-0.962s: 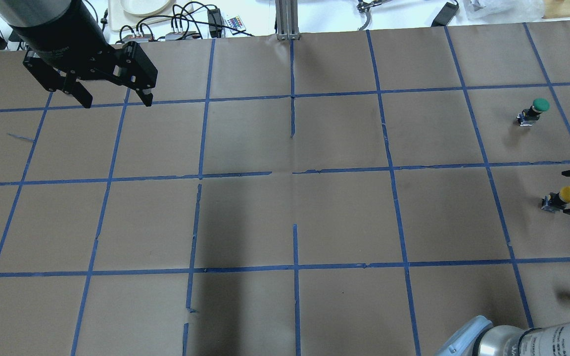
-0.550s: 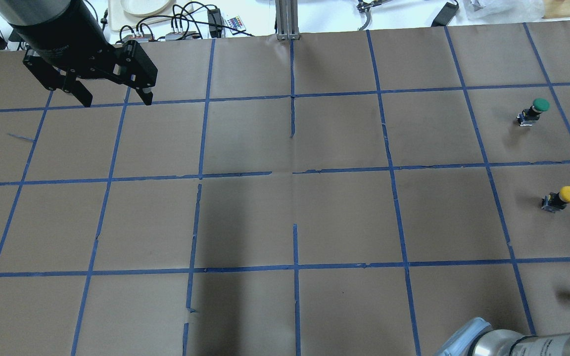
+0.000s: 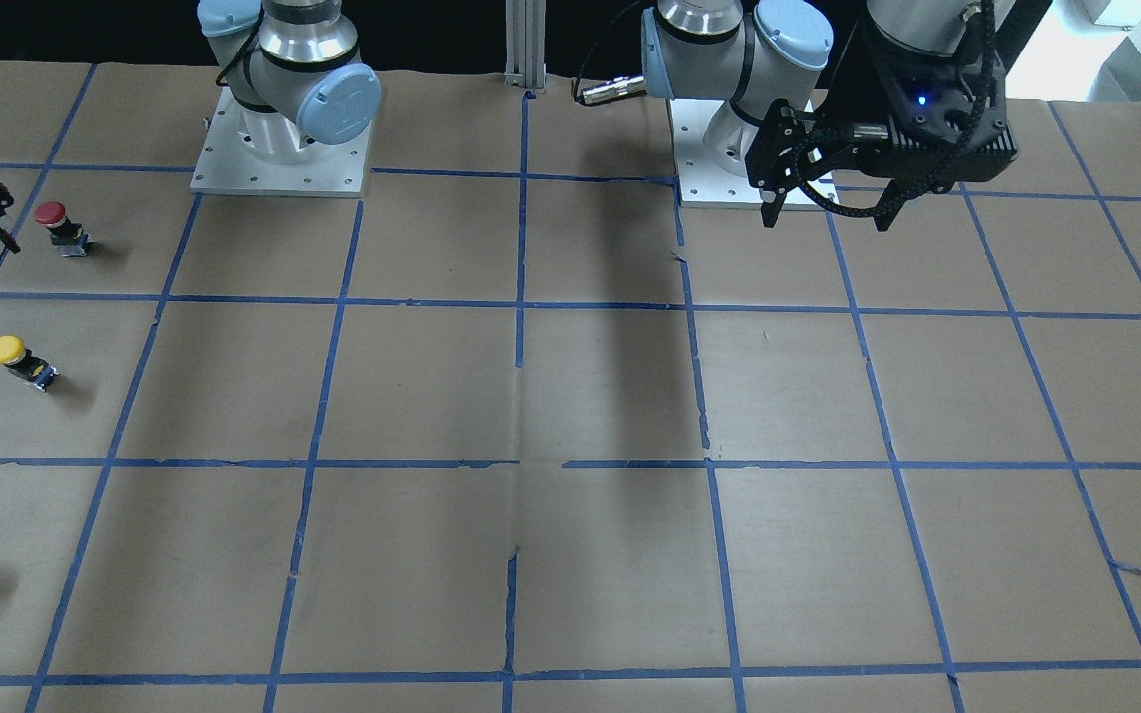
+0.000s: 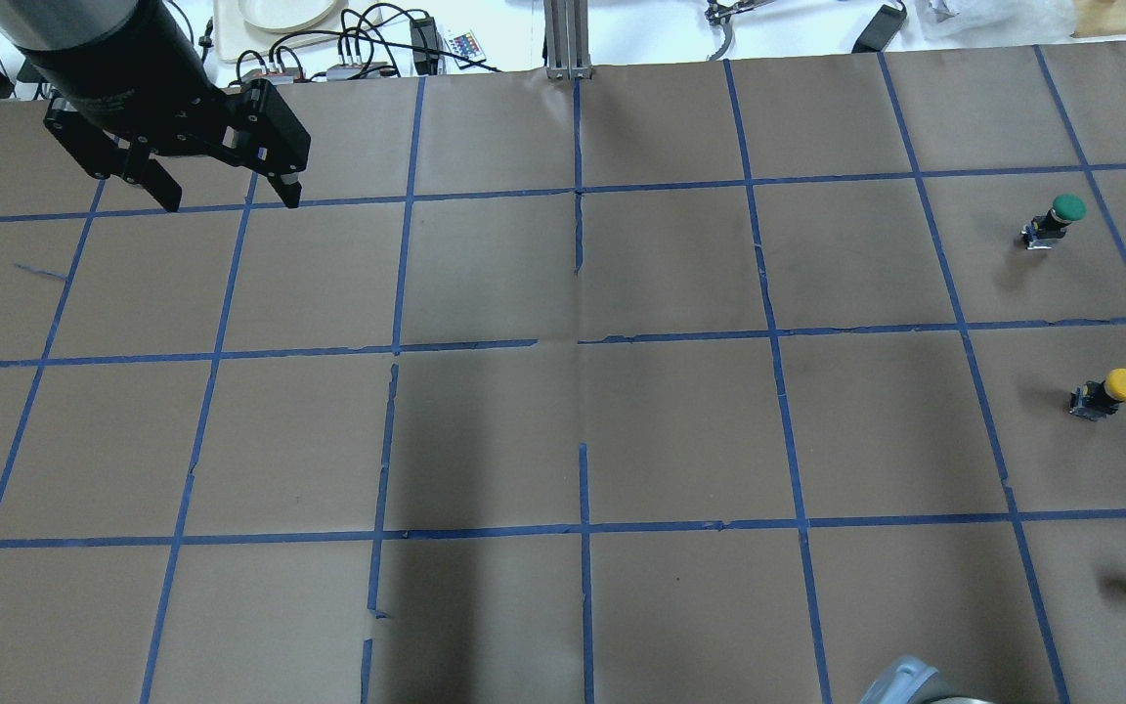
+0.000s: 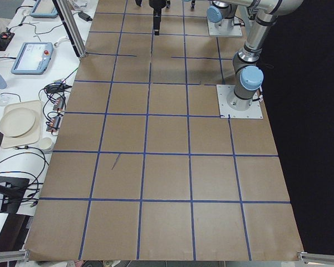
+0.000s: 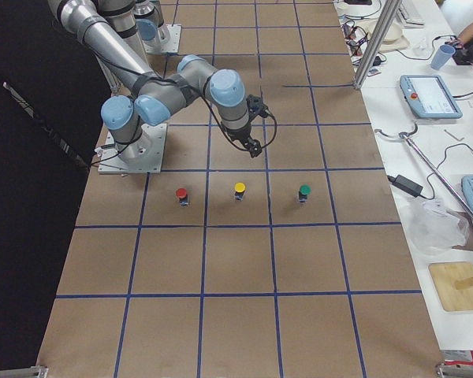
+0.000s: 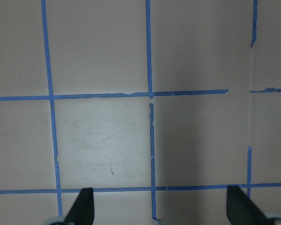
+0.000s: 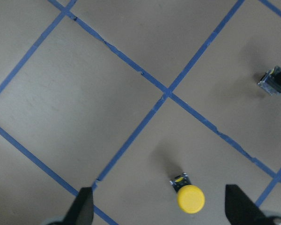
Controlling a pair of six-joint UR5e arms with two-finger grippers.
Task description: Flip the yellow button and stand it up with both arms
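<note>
The yellow button (image 4: 1110, 390) stands on the brown-papered table (image 4: 680, 430), far out on the robot's right side, inside one of the blue-taped squares. It has a round, domed yellow cap on a short black neck, above a small boxy dark body with pale metal at its foot. The cap appears to be uppermost and the body to rest on the paper (the side view on the robot's right shows this most plainly). It is the middle one of a row of three, with a red button (image 6: 181, 194) on one side and a green button (image 6: 303, 191) on the other, each well apart from it.

The right gripper (image 6: 254, 145) hangs over the table near the yellow button, clear of it, with its fingers spread wide and nothing between them. The left gripper (image 4: 231, 203) hovers well apart, over the far left squares, likewise spread wide and empty.
</note>
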